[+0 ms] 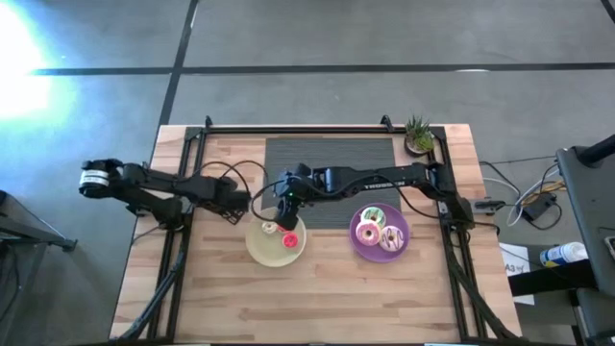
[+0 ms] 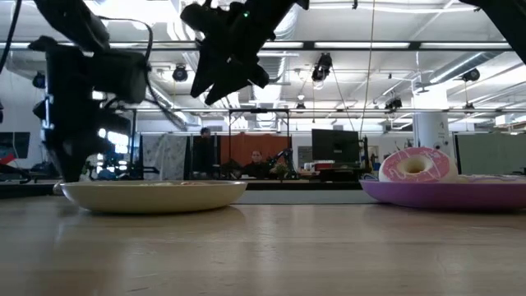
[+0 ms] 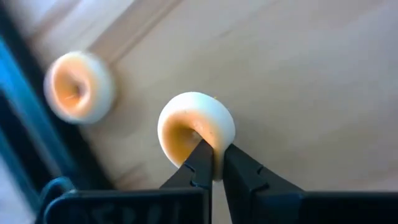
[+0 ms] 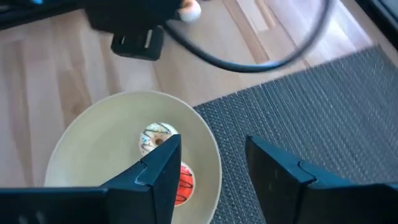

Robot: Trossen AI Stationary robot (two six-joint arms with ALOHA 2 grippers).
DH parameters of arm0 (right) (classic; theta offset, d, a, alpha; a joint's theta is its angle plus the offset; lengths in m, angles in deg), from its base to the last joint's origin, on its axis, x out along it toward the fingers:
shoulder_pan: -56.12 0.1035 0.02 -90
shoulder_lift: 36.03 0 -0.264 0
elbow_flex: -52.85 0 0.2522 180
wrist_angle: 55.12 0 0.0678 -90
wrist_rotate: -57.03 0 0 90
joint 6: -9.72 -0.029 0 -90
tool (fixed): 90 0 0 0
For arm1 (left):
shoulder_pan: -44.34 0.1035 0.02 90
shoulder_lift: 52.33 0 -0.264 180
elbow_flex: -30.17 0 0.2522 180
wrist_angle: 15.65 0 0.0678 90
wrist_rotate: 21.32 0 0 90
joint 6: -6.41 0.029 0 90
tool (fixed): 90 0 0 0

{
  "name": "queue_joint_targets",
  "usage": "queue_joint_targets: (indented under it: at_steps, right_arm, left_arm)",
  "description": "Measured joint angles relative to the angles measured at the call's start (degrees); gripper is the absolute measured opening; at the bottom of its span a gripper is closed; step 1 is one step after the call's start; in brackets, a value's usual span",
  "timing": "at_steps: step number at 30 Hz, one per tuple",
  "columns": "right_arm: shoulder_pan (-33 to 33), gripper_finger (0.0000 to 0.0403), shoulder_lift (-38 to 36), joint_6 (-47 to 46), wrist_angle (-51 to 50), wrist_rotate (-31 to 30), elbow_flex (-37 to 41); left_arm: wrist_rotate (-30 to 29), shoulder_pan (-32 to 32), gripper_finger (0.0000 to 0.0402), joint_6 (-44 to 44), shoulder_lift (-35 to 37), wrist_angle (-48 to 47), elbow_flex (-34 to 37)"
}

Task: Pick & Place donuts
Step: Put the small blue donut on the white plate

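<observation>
Cream donut [image 3: 198,121] | pinched in left gripper [image 3: 212,163] | right gripper [image 4: 211,165] jaws apart

Cream tiny donut [image 3: 196,127] pinched; others rest on both plates and the table.

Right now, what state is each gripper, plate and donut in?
Left gripper: shut on cream donut.
Right gripper: open, empty, above cream-yellow plate.
Cream-yellow plate: holds two small donuts.
Purple plate: holds larger donuts.
Orange-centred donut: loose on table.
</observation>
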Motion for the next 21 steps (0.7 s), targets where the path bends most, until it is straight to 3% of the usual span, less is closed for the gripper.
queue_joint_targets:
  at_steps: [8, 12, 15, 18, 21]
  right_arm:
    - [0.21, 0.0154, -3.59, 4.44, -1.62, 0.01, 0.00]
    - [0.21, 0.0151, -5.39, 6.19, -1.91, 2.29, 0.00]
    - [0.52, 0.0151, -5.64, 11.45, -0.47, 7.96, 0.00]
    - [1.60, 0.0151, -5.64, 16.80, 1.18, 13.09, 0.00]
    - [2.71, 0.0157, -5.64, 21.17, 1.93, 14.28, 0.00]
  left_arm:
    - [10.20, 0.00, 0.0000, 6.71, 12.96, 4.92, -5.34]
    - [25.43, -0.70, 0.0000, 16.46, 23.34, 16.69, -4.30]
    - [36.18, -0.89, 0.0000, 17.58, 29.38, 26.85, -2.75]
    - [38.89, -0.81, 0.0000, 17.35, 32.11, 31.70, -2.44]
    - [39.74, -0.81, 0.0000, 17.32, 32.42, 32.15, -2.31]
